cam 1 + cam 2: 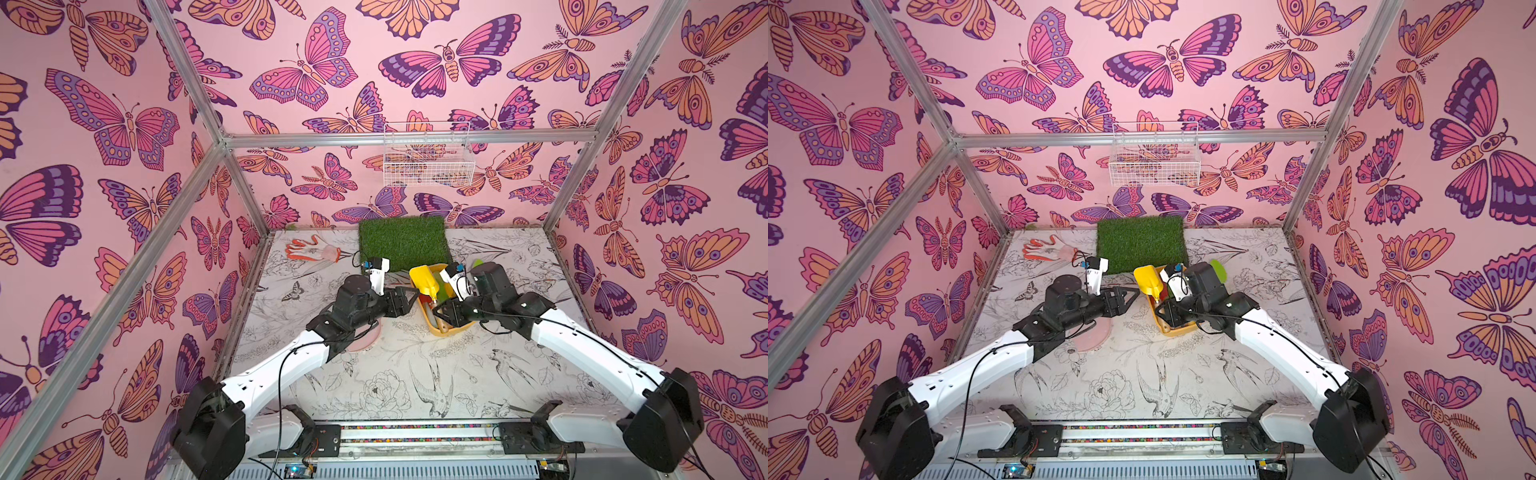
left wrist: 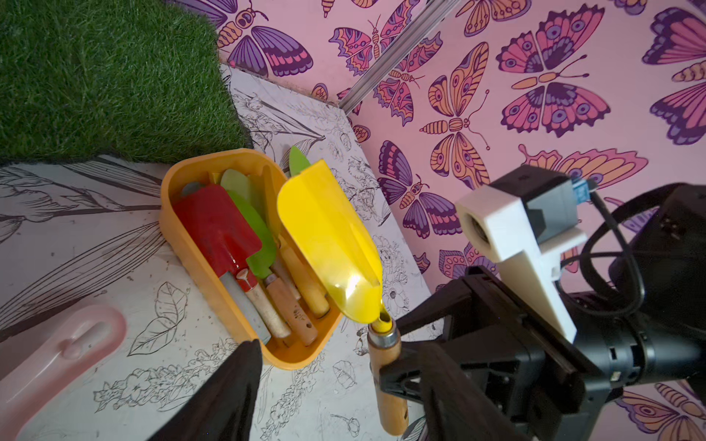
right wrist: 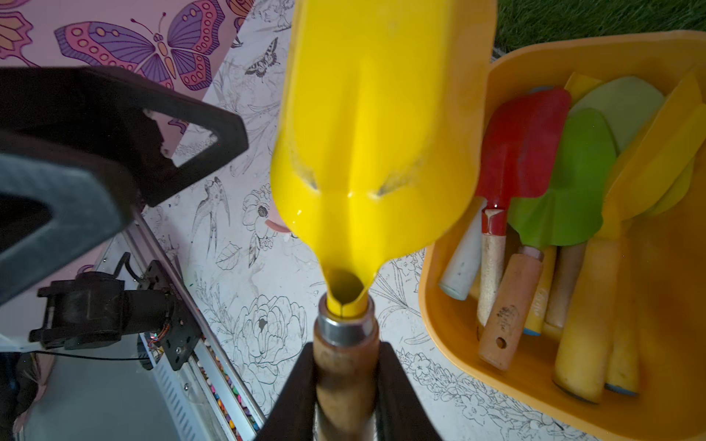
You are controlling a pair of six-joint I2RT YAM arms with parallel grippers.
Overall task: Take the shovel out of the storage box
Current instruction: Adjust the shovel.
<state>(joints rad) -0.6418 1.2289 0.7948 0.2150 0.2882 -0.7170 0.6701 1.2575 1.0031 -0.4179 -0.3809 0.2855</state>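
1. The right arm (image 1: 582, 345) reaches forward from its base with the elbow bent. Its forearm angles inward towards the middle of the table.
2. The right gripper (image 3: 345, 355) has its fingers clamped on the wooden handle (image 3: 345, 385) of the yellow shovel (image 3: 374, 114), just below the metal collar.
3. The shovel's blade rises tilted away from those fingers, lifted clear of the storage box (image 2: 179, 244).
4. The storage box sits on the table just beside the right fingers. It holds a red spade (image 2: 217, 229), a green trowel (image 2: 256, 236) and other wooden-handled tools.
5. The left arm (image 1: 270, 370) mirrors this bent, inward reach.
6. The left gripper (image 1: 411, 299) has its fingers spread with nothing between them. They point at the shovel from the side away from the box, near it but not touching.
7. A pink dustpan (image 2: 57, 343) lies on the table under the left gripper.
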